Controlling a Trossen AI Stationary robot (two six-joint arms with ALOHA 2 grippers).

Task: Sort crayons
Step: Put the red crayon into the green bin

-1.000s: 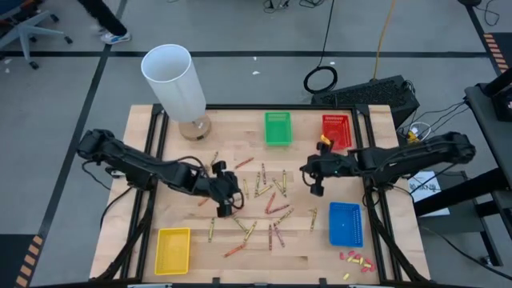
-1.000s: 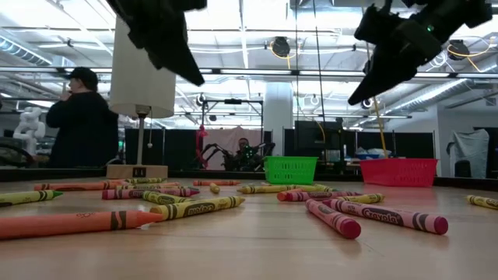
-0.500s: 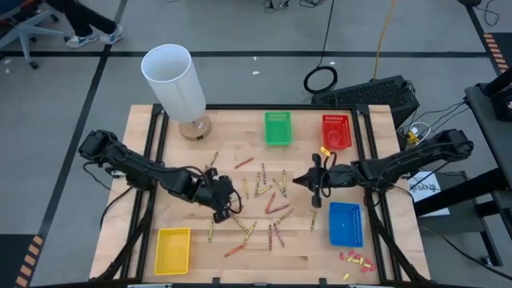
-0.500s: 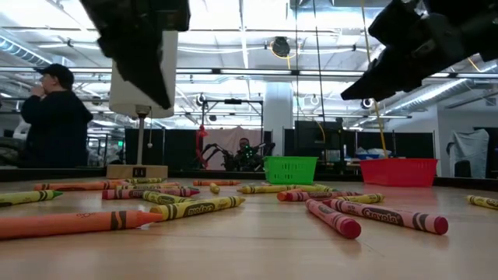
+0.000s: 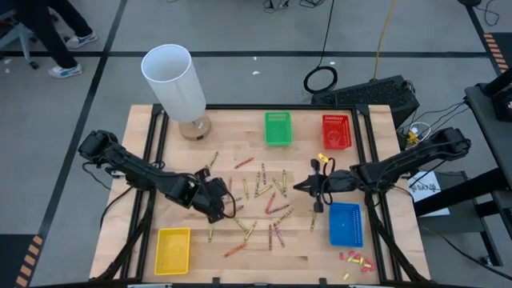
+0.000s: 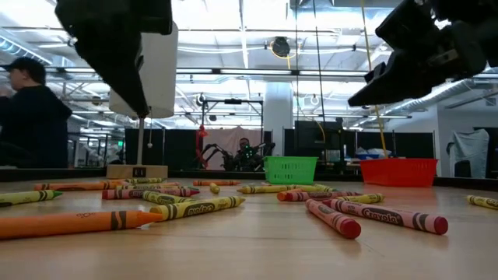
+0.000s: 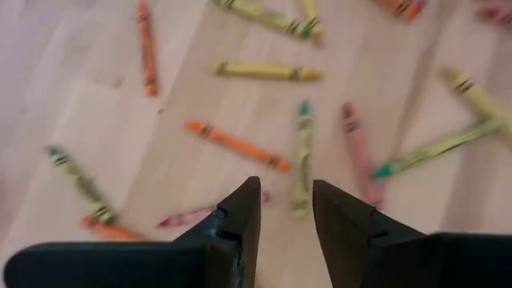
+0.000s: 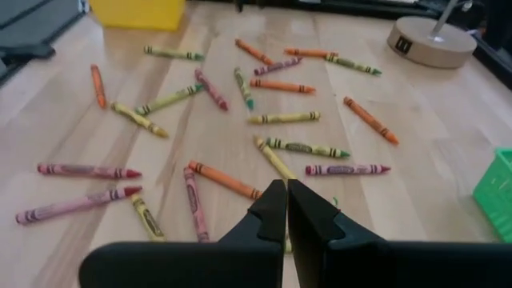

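From above, the crayons (image 5: 268,196) lie spread over the middle of the tabletop (image 5: 240,144), between four baskets at its edges, likely one basket per color. The left tool (image 5: 224,208) sits left of center; it has slid a bit lower in the picture than a second ago. The right tool (image 5: 318,190) sits right of center, also lower. From the left wrist, its tips stand apart, holding nothing, above crayons. From the right wrist, its tips press together, empty.
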